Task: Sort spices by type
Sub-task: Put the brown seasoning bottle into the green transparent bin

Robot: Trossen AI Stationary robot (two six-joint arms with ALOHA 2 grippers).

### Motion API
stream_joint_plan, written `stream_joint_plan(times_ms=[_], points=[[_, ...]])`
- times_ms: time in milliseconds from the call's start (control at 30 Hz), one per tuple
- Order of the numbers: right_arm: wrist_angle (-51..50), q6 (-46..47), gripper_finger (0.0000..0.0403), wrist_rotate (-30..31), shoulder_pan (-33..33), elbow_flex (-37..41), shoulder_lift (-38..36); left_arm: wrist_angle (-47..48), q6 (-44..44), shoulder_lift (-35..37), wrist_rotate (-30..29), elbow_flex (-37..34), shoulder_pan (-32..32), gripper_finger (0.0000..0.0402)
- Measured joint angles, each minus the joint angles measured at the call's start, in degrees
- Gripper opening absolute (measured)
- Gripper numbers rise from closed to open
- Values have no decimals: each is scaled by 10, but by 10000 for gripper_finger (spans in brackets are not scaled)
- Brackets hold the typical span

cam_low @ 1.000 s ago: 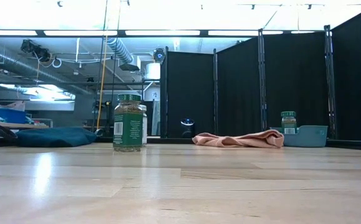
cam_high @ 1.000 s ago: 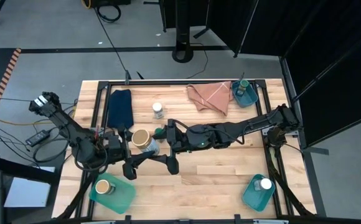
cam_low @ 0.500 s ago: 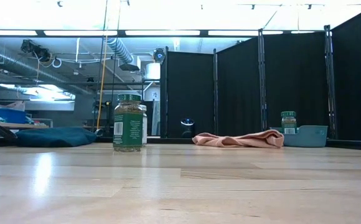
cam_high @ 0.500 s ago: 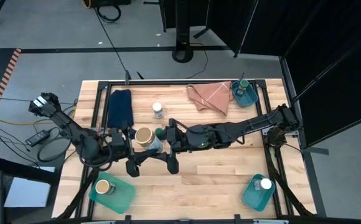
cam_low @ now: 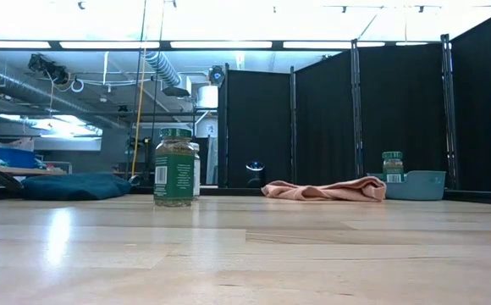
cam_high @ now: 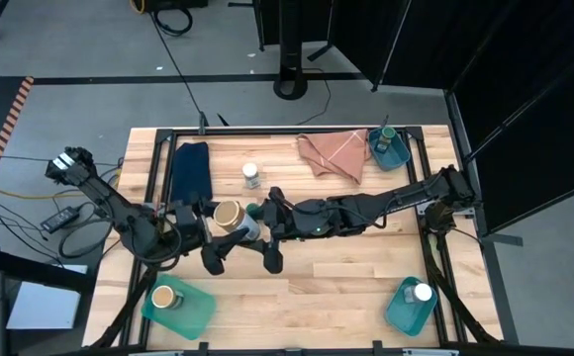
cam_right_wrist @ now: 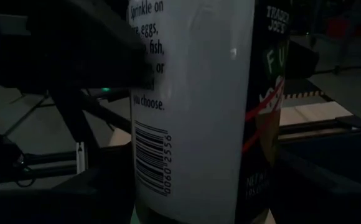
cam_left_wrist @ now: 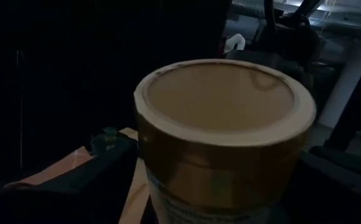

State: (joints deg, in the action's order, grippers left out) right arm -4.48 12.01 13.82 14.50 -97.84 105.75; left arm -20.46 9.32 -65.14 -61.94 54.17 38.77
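A tan-lidded spice jar is held high over the table's middle; its lid fills the left wrist view. My left gripper is open around it. My right gripper is shut, with its fingers on either side of the jar's lower body. A green-lidded jar stands on the table below, and a white-lidded jar stands behind it. One jar stands in each teal bin: tan, white and green. My right gripper holds the tan-lidded jar by its side below the lid. One dark finger lies against the white label. The fingers come level from the table's right. The jar is about upright and lifted clear of the table.
A folded dark blue cloth lies at the far left and a pink cloth at the far right. Teal bins stand at the near left, near right and far right. Bare wood lies between the near bins.
My left gripper has opened around the tan-lidded jar, and my right gripper has closed on it. The jar stays upright and clear of the table.
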Motion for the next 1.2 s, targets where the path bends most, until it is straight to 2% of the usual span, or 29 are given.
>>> stream_joint_plan(times_ms=[167,267,633,833,1000,1200], points=[[2,0,284,0,-1,0,0,4,-1,3,-14,0,2,359],[4,0,284,-3,0,0,0,9,-14,19,-15,0,23,360],[6,4,284,-6,-1,0,0,67,-16,103,-66,0,122,360],[5,4,284,-5,-1,0,0,114,3,157,-67,0,148,360],[-16,19,284,-5,-1,0,0,202,43,197,-55,9,154,360],[-34,35,284,-4,-1,0,0,427,130,183,-12,117,143,360]])
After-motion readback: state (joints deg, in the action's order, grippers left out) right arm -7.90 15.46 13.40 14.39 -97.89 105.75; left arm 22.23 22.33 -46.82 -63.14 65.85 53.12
